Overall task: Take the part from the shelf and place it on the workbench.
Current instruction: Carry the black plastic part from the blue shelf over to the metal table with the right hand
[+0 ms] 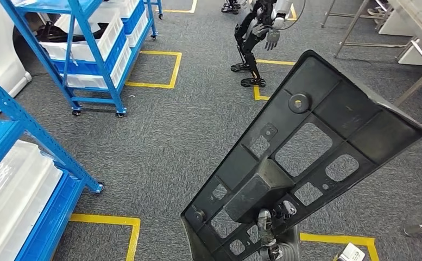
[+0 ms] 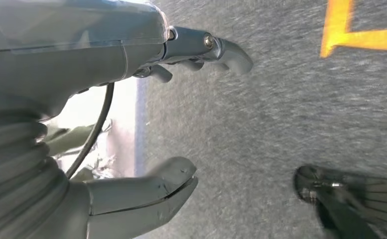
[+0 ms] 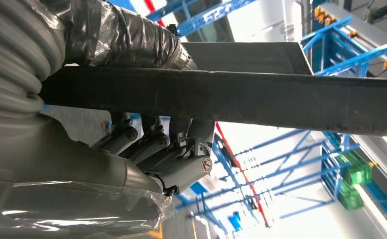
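Note:
A large black plastic part, a ribbed panel with several cut-outs, stands tilted in the air in front of me, its wide end up and to the right. My right hand grips it at its lower end. In the right wrist view the thumb and the fingers clamp the part's dark edge between them. My left hand hangs over the grey carpet, fingers apart and holding nothing.
Blue shelves with white bins stand at the left and far left. Another humanoid robot stands ahead on the carpet. Metal workbench legs show at the upper right. Yellow floor tape marks bays.

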Motion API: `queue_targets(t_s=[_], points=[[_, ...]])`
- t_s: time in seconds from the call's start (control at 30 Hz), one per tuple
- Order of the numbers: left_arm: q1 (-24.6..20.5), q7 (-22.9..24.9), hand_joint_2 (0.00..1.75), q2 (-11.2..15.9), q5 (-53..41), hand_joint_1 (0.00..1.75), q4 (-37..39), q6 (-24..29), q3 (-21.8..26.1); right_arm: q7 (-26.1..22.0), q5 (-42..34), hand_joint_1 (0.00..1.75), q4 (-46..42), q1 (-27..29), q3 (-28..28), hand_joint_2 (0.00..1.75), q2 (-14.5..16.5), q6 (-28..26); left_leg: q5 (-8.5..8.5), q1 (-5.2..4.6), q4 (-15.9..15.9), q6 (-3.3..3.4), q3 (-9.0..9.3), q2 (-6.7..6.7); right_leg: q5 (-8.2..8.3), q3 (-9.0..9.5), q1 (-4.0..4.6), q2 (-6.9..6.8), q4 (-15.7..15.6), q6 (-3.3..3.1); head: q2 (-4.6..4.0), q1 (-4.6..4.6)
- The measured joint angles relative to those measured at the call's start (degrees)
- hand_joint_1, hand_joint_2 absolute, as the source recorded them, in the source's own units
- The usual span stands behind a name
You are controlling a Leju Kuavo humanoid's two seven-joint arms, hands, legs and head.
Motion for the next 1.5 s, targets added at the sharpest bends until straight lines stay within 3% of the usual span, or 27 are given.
queue_targets(t_s=[0.07, 0.1, 0.17, 0.23, 0.3, 0.33, 0.37, 0.43, 0.47, 0.53, 0.6, 0.67, 0.73, 0.8, 0.83, 0.9, 0.97, 1.03, 1.1, 1.17, 1.23, 1.3, 1.33, 1.37, 1.4, 1.47, 1.5], points=[[-0.20, -0.06, 1.75, -0.02, -0.04, 0.00, 0.00, -0.09, 0.01, 0.31, 1.00, 1.75, -0.01, 0.07, 0.08, 1.75, -0.07, -0.40, 0.03, -0.23, -0.23, 0.84, 0.05, 0.88, 0.33, -0.51, -0.18, 1.34, -0.02, 0.75, 0.00, 0.01], [-0.29, -0.06, 1.75, -0.05, -0.07, 0.00, 0.00, -0.14, 0.01, 0.50, 1.49, 1.75, -0.01, 0.15, 0.11, 1.75, -0.12, -0.61, 0.22, -0.25, -0.45, 1.29, 0.16, 1.61, 0.24, -0.72, -0.27, 1.21, 0.16, 1.01, 0.00, 0.02], [-0.31, -0.05, 1.75, -0.09, -0.10, 0.00, -0.01, -0.23, 0.01, 0.81, 2.27, 1.75, 0.00, 0.11, 0.27, 1.75, -0.27, -0.89, 0.64, -0.19, -0.93, 2.05, 0.26, 3.08, -1.52, -2.03, -0.15, -1.31, 2.84, 1.41, 0.00, 0.06], [-0.14, -0.05, 1.75, -0.07, -0.15, 0.00, -0.02, -0.26, 0.02, 0.84, 2.68, 1.75, 0.02, -0.08, 0.51, 1.75, -0.45, -1.01, 0.73, -0.45, -1.06, 2.38, 0.21, 4.58, -5.08, -5.03, -0.11, -4.65, 9.33, 1.67, 0.00, 0.07], [0.00, -0.04, 1.75, -0.04, -0.20, 0.00, -0.02, -0.26, 0.03, 0.85, 2.84, 1.75, 0.03, -0.19, 0.71, 1.75, -0.61, -1.11, 0.64, -0.75, -1.05, 2.50, 0.18, 6.20, -6.79, -7.40, -0.21, -5.79, 14.55, 1.74, 0.00, 0.07], [-0.01, -0.03, 1.75, -0.03, -0.21, 0.00, -0.02, -0.29, 0.03, 0.87, 2.86, 1.75, 0.03, -0.21, 0.80, 1.75, -0.70, -1.18, 0.56, -0.85, -1.04, 2.53, 0.23, 6.96, -6.12, -7.24, -0.20, -6.00, 14.46, 1.64, 0.00, 0.07], [-0.08, -0.03, 1.75, -0.03, -0.22, 0.00, -0.02, -0.33, 0.03, 0.89, 2.89, 1.75, 0.03, -0.23, 0.90, 1.75, -0.79, -1.23, 0.47, -0.91, -1.04, 2.52, 0.33, 7.65, -4.55, -5.96, -0.12, -6.30, 12.17, 1.43, 0.00, 0.07], [-0.20, -0.03, 1.75, -0.08, -0.24, 0.00, -0.02, -0.40, 0.03, 0.93, 2.95, 1.75, 0.03, -0.37, 1.09, 1.75, -0.95, -1.35, 0.22, -1.04, -1.04, 2.37, 0.65, 8.84, -1.33, -1.82, 0.46, -8.42, 4.51, 0.68, 0.00, 0.06], [-0.23, -0.03, 1.75, -0.11, -0.25, 0.00, -0.02, -0.41, 0.03, 0.96, 2.97, 1.75, 0.03, -0.48, 1.16, 1.75, -1.01, -1.40, 0.10, -1.11, -1.03, 2.20, 0.78, 9.37, -0.48, -0.31, 0.88, -9.50, 1.52, 0.27, 0.00, 0.07], [-0.25, -0.03, 1.75, -0.16, -0.26, 0.00, -0.02, -0.41, 0.03, 1.01, 2.98, 1.75, 0.02, -0.64, 1.28, 1.75, -1.09, -1.50, -0.11, -1.20, -1.07, 1.76, 0.99, 10.45, -0.43, 0.42, 1.57, -10.33, -0.54, -0.26, 0.00, 0.06], [-0.31, -0.03, 1.75, -0.17, -0.26, 0.00, -0.02, -0.42, 0.03, 1.04, 2.98, 1.75, 0.01, -0.64, 1.38, 1.75, -1.14, -1.57, -0.39, -1.13, -1.07, 1.26, 1.25, 11.30, -0.12, 0.39, 1.39, -8.92, -0.91, -0.64, 0.00, 0.05], [-0.32, -0.04, 1.75, -0.15, -0.28, 0.00, -0.02, -0.43, 0.03, 1.07, 2.98, 1.75, -0.01, -0.72, 1.50, 1.75, -1.20, -1.64, -2.09, -1.00, 1.21, 0.74, 0.47, 9.09, 0.33, 0.70, 0.92, -7.60, -1.65, -1.16, 0.00, 0.04], [-0.25, -0.05, 1.75, -0.11, -0.33, 0.00, -0.02, -0.44, 0.03, 1.08, 2.98, 1.75, 0.00, -0.95, 1.69, 1.75, -1.25, -1.75, -5.48, -0.90, 7.45, 0.48, -2.44, 5.76, 0.56, 0.79, 0.74, -6.35, -1.91, -1.53, 0.00, 0.03], [-0.17, -0.05, 1.75, -0.07, -0.36, 0.00, -0.02, -0.44, 0.03, 1.09, 2.98, 1.75, 0.01, -1.13, 1.88, 1.75, -1.33, -1.88, -7.50, -0.86, 13.16, 0.39, -5.36, 4.86, 0.54, 0.66, 0.79, -4.92, -1.66, -1.66, 0.00, 0.02], [-0.16, -0.05, 1.75, -0.01, -0.35, 0.00, -0.02, -0.43, 0.03, 1.09, 2.98, 1.75, 0.01, -1.16, 1.96, 1.75, -1.38, -1.93, -6.91, -0.84, 13.62, 0.34, -5.73, 4.78, 0.49, 0.63, 0.78, -4.10, -1.47, -1.67, 0.00, 0.02], [-0.18, -0.05, 1.75, 0.24, -0.34, 0.00, -0.02, -0.43, 0.03, 1.09, 2.99, 1.75, 0.01, -1.22, 2.08, 1.75, -1.51, -1.98, -3.06, -0.69, 8.82, 0.28, -3.83, 4.13, 0.28, 0.57, 0.63, -2.33, -0.90, -1.47, 0.00, 0.02], [-0.18, -0.05, 1.75, 0.45, -0.34, 0.00, -0.02, -0.44, 0.04, 1.10, 3.00, 1.75, 0.02, -1.34, 2.18, 1.75, -1.62, -1.98, -0.35, -0.43, 2.69, 0.33, -1.27, 1.35, -0.06, 0.15, 0.50, -0.73, -0.07, -0.94, 0.00, 0.04], [-0.24, -0.07, 1.75, 0.50, -0.33, 0.00, -0.02, -0.47, 0.04, 1.13, 3.01, 1.75, 0.02, -1.45, 2.28, 1.75, -1.72, -1.99, -0.23, -0.48, 0.67, 0.74, -0.56, -0.34, -0.10, -0.53, 0.34, 0.62, 0.46, -0.22, 0.00, 0.05], [-0.41, -0.07, 1.75, 0.49, -0.33, 0.00, -0.02, -0.50, 0.03, 1.14, 3.03, 1.75, 0.01, -1.44, 2.36, 1.75, -1.81, -2.01, 0.06, -0.62, 0.24, 1.54, -0.41, 0.93, 0.16, -0.96, 0.12, 1.72, 0.47, 0.48, 0.00, 0.03], [-0.48, -0.06, 1.75, 0.51, -0.33, 0.00, -0.02, -0.50, 0.03, 1.13, 3.03, 1.75, -0.01, -1.43, 2.39, 1.75, -1.91, -2.06, 0.51, -0.49, -0.40, 2.36, -0.14, 2.47, -0.92, -1.88, 0.26, -0.43, 2.10, 1.01, 0.00, 0.05], [-0.35, -0.06, 1.75, 0.60, -0.32, 0.00, -0.02, -0.50, 0.03, 1.14, 3.04, 1.75, -0.01, -1.53, 2.45, 1.75, -2.03, -2.11, 0.70, -0.58, -0.76, 2.80, -0.09, 4.02, -4.06, -4.55, 0.32, -4.21, 7.65, 1.48, 0.00, 0.08], [-0.20, -0.05, 1.75, 0.66, -0.32, 0.00, -0.02, -0.50, 0.03, 1.15, 3.05, 1.75, 0.02, -1.60, 2.50, 1.75, -2.11, -2.15, 0.58, -0.77, -0.78, 2.91, -0.12, 5.68, -6.50, -7.67, 0.08, -5.66, 13.95, 1.80, 0.00, 0.09], [-0.17, -0.05, 1.75, 0.68, -0.32, 0.00, -0.02, -0.50, 0.03, 1.15, 3.05, 1.75, 0.03, -1.58, 2.50, 1.75, -2.13, -2.16, 0.47, -0.83, -0.78, 2.91, -0.06, 6.50, -6.35, -8.16, 0.01, -5.90, 14.99, 1.83, 0.00, 0.08], [-0.20, -0.05, 1.75, 0.69, -0.32, 0.00, -0.02, -0.50, 0.03, 1.15, 3.05, 1.75, 0.03, -1.56, 2.50, 1.75, -2.15, -2.16, 0.34, -0.86, -0.78, 2.88, 0.06, 7.26, -5.20, -7.57, 0.00, -6.10, 13.90, 1.75, 0.00, 0.09], [-0.26, -0.05, 1.75, 0.69, -0.32, 0.00, -0.02, -0.50, 0.03, 1.15, 3.05, 1.75, 0.03, -1.55, 2.51, 1.75, -2.16, -2.16, 0.20, -0.88, -0.78, 2.83, 0.25, 7.92, -3.35, -5.90, 0.09, -6.52, 10.83, 1.55, 0.00, 0.09], [-0.33, -0.06, 1.75, 0.65, -0.33, 0.00, -0.02, -0.50, 0.03, 1.15, 3.05, 1.75, 0.03, -1.61, 2.53, 1.75, -2.18, -2.16, -0.18, -0.99, -0.78, 2.55, 0.74, 9.11, -0.53, -1.86, 0.79, -9.10, 3.21, 0.75, 0.00, 0.08], [-0.35, -0.07, 1.75, 0.63, -0.35, 0.00, -0.02, -0.50, 0.03, 1.15, 3.05, 1.75, 0.03, -1.64, 2.56, 1.75, -2.19, -2.17, -0.36, -1.05, -0.79, 2.34, 0.95, 9.65, 0.04, -0.62, 1.21, -10.12, 0.78, 0.33, 0.00, 0.07]])
